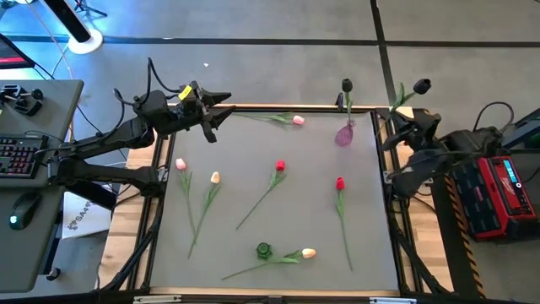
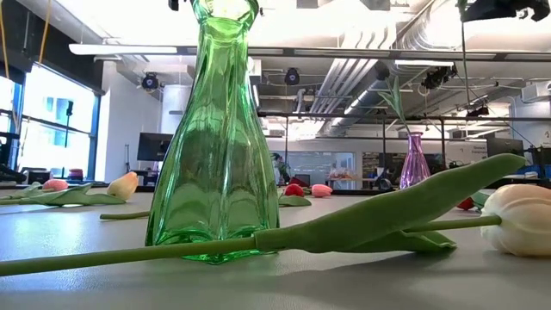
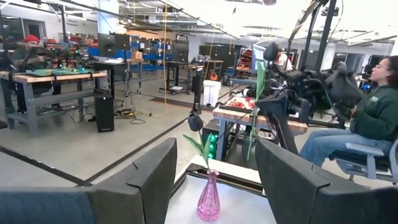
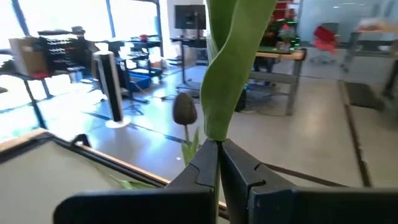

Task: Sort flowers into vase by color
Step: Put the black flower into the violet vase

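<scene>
Though pink, vase (image 1: 344, 135) with dark tulip (image 1: 347, 85)

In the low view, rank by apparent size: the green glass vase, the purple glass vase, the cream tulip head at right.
1. Green glass vase, largest, but nearest the camera.
2. Cream tulip head, also close.
3. Purple glass vase, smallest-looking, but far back, so true size is unsure.

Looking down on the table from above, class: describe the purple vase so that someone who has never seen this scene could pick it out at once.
Start at the grey table and go to its far right corner, beside the right gripper, which is shut on a dark-headed flower. The purple vase stands there, already holding one dark-headed tulip. Unlike the green vase at the near edge, it is pinkish-purple and has a flower in it.
</scene>
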